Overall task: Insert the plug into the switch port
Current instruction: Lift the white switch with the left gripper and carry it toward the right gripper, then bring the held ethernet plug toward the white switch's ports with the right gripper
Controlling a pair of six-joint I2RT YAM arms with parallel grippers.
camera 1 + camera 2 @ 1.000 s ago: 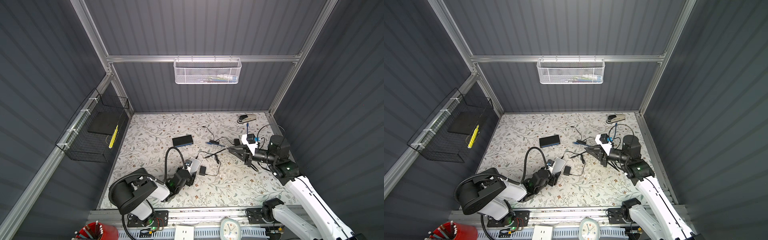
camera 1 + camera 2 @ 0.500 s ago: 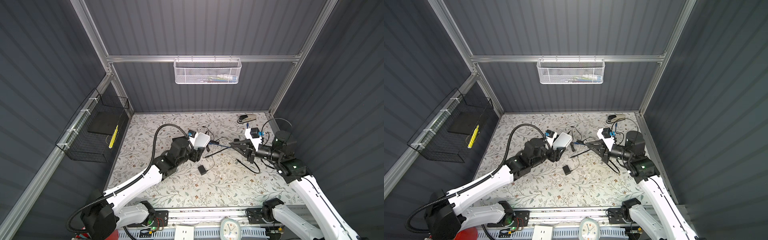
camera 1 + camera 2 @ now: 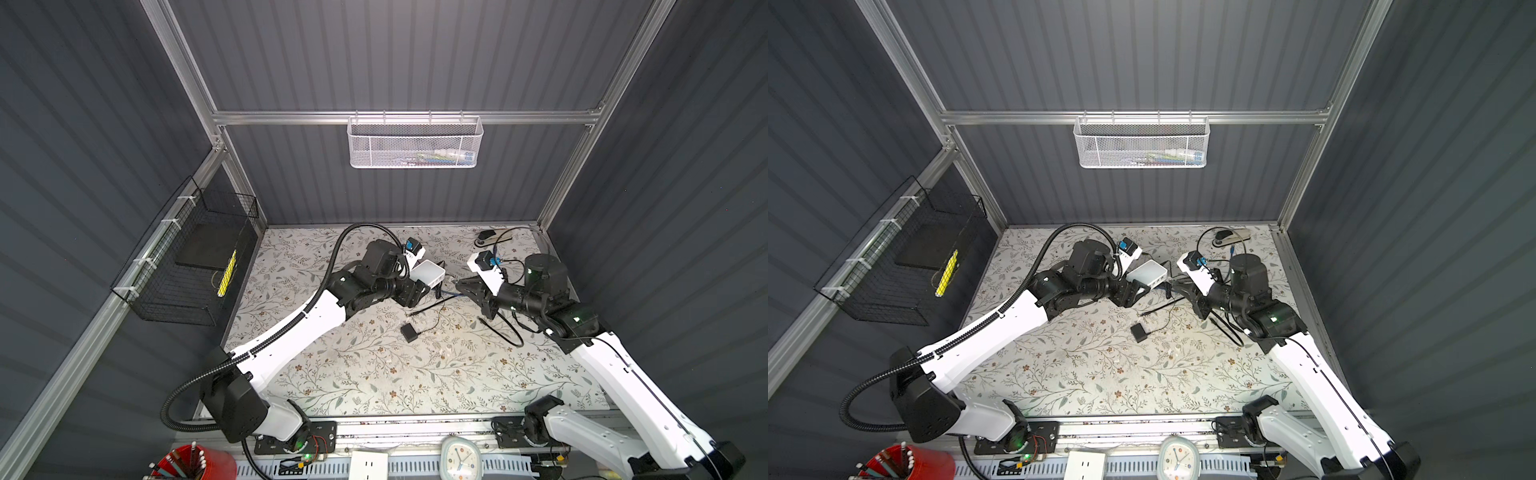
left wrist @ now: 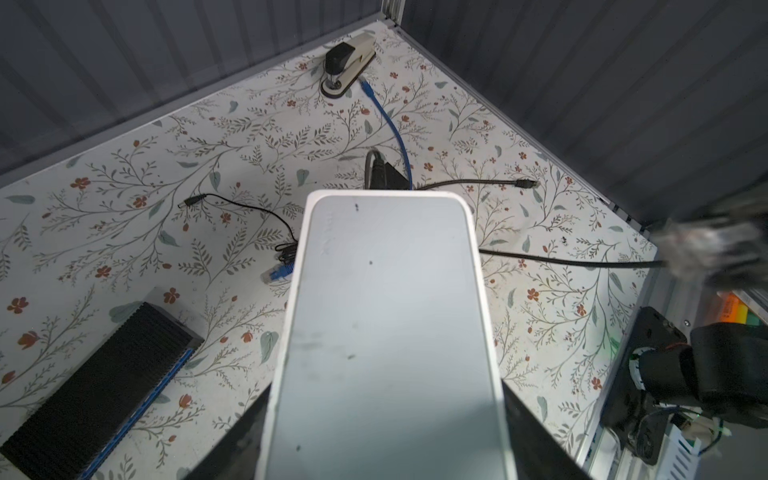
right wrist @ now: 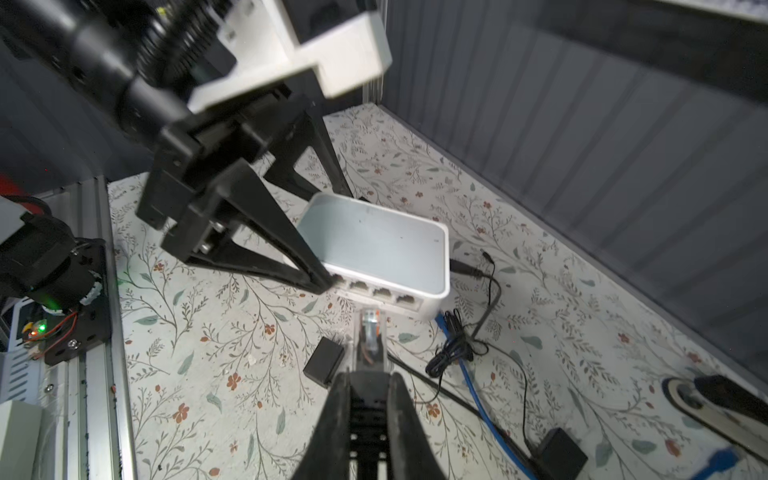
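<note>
My left gripper (image 3: 419, 286) (image 3: 1138, 289) is shut on the white switch (image 3: 428, 272) (image 3: 1147, 272) and holds it above the floral table. In the left wrist view the switch (image 4: 390, 332) fills the middle, with a black finger (image 4: 528, 428) on each long side. The row of ports (image 5: 374, 292) faces my right gripper (image 5: 368, 382) (image 3: 463, 286), which is shut on the clear plug (image 5: 370, 332). The plug's tip sits just short of the ports, near the middle of the row; contact cannot be told. Its black cable (image 3: 505, 328) trails behind.
On the table lie a black ribbed box (image 4: 95, 382), a stapler (image 4: 345, 62) at the back corner, a blue cable (image 4: 395, 133), thin black leads and a small black adapter (image 3: 409, 332). A white mesh basket (image 3: 415, 143) hangs on the back wall, a black wire basket (image 3: 195, 266) on the left.
The left arm has stretched out from the front of the table and carried the switch up to the middle. The right gripper shifted slightly back with the plug. Both grippers have moved in the last half second.
</note>
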